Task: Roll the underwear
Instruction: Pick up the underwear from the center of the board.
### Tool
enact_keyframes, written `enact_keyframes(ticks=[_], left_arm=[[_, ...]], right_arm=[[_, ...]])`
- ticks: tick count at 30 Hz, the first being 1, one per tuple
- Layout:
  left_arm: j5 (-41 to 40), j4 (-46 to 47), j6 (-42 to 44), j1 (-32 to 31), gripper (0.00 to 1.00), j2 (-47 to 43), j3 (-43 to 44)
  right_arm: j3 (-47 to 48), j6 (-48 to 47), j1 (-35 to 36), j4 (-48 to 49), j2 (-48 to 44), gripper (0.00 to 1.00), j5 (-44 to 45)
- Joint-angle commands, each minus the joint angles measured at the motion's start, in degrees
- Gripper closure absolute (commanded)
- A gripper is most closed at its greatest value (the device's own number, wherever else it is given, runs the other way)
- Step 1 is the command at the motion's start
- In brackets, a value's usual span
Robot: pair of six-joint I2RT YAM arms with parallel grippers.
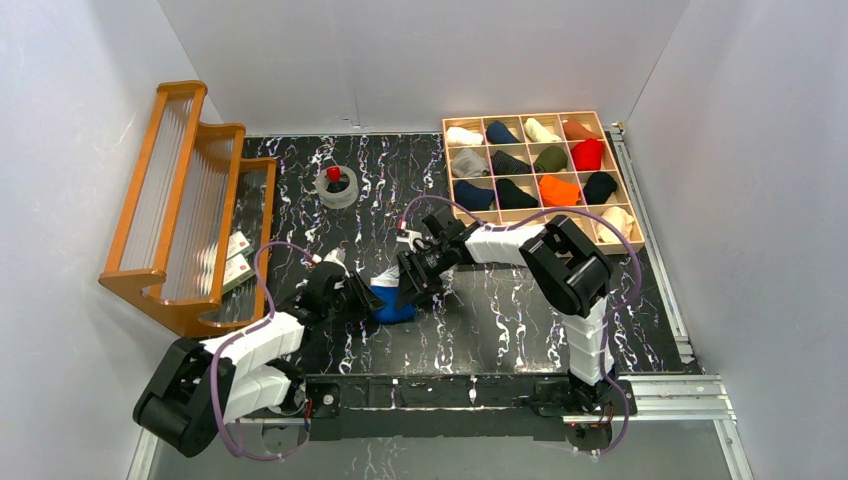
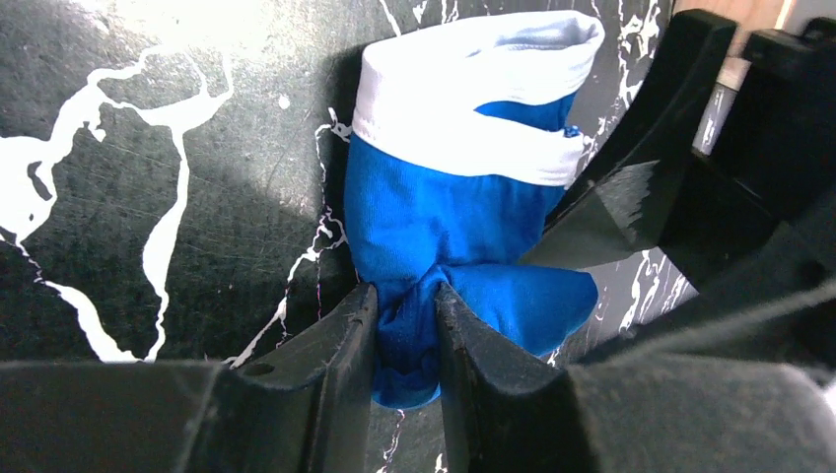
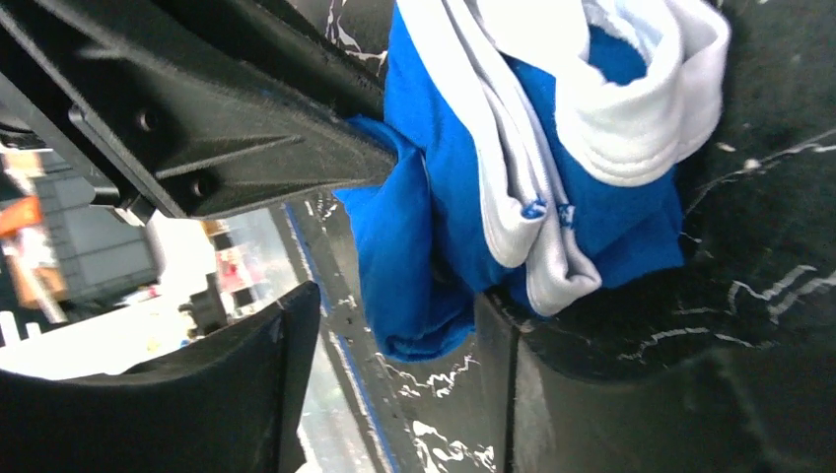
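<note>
The blue underwear [image 1: 390,300] lies bunched into a short roll with white trim, mid-table between both arms. My left gripper [image 1: 366,293] is shut on its blue end; the left wrist view shows both fingers pinching the fabric [image 2: 406,340] below the white band [image 2: 473,89]. My right gripper [image 1: 416,278] is open on the roll's other side. In the right wrist view [image 3: 394,345] its jaws stand wide apart, with the blue and white roll [image 3: 592,207] against the right finger. An orange roll [image 1: 558,190] lies in the box; I cannot tell if it is the orange underwear.
A wooden grid box [image 1: 614,133] of rolled garments stands at the back right. An orange wooden rack [image 1: 190,200] stands at the left with small cards [image 1: 237,260] beside it. A tape ring with a red piece [image 1: 338,187] lies behind the arms.
</note>
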Motion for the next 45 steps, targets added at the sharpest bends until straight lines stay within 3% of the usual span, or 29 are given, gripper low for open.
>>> enact_keyframes(ticks=[1,7,12,13,15,17,18,21,24,26,28,35,42,45], left_arm=[[-5.1,-13.09,3.46,0.04,0.92,3.58,1.25],[-3.67,-15.25,6.28,0.04,0.93,6.67,4.23],[-1.6,-16.77,8.91,0.03,0.93,9.6,6.86],[-1.23,-17.17,9.49,0.04,0.93,10.27,7.36],[-0.05,-17.65,10.72,0.04,0.93,11.45,8.34],[0.59,-17.99,11.47,0.03,0.94,12.73,9.21],[0.79,-18.16,11.68,0.03,0.94,13.34,9.61],[1.77,-19.21,12.71,0.12,0.94,14.95,10.81],[2.04,-20.96,13.76,0.21,0.94,16.59,12.22],[2.18,-21.74,14.07,0.28,0.94,17.04,12.72],[2.49,-21.96,14.21,0.3,0.94,16.94,12.82],[2.82,-23.13,14.42,0.3,0.94,15.94,13.05],[3.1,-23.71,14.75,0.3,0.93,16.24,13.8],[3.26,-23.91,14.8,0.35,0.94,16.11,14.12]], right_arm=[[0.38,-7.94,-0.85,-2.21,-4.55,0.3,9.03],[-5.84,-12.38,-1.65,6.39,-14.23,0.18,17.65],[-19.28,-18.36,-1.62,29.27,-27.73,0.1,24.05],[-22.64,-17.49,-1.64,34.83,-30.68,0.03,26.82],[-28.14,-11.59,-1.55,43.78,-32.84,0.01,36.28],[-30.03,-13.02,-1.99,46.81,-32.38,0.01,38.19],[-29.48,-16.24,-2.01,46.37,-31.83,0.01,35.08],[-30.87,-25.94,-1.14,45.86,-30.11,0.06,27.51],[-38.84,-41.12,3.23,56.21,-31.4,0.1,22.04],[-42.54,-52.42,7.7,61.18,-31.53,0.16,22.54],[-41.64,-58.25,10.86,57.0,-30.74,0.25,24.23],[-41.77,-66.97,17.15,59.26,-26.98,0.28,30.68],[-39.12,-67.4,18.89,56.75,-22.7,0.35,30.05],[-39.18,-66.25,18.91,56.83,-20.13,0.36,35.67]])
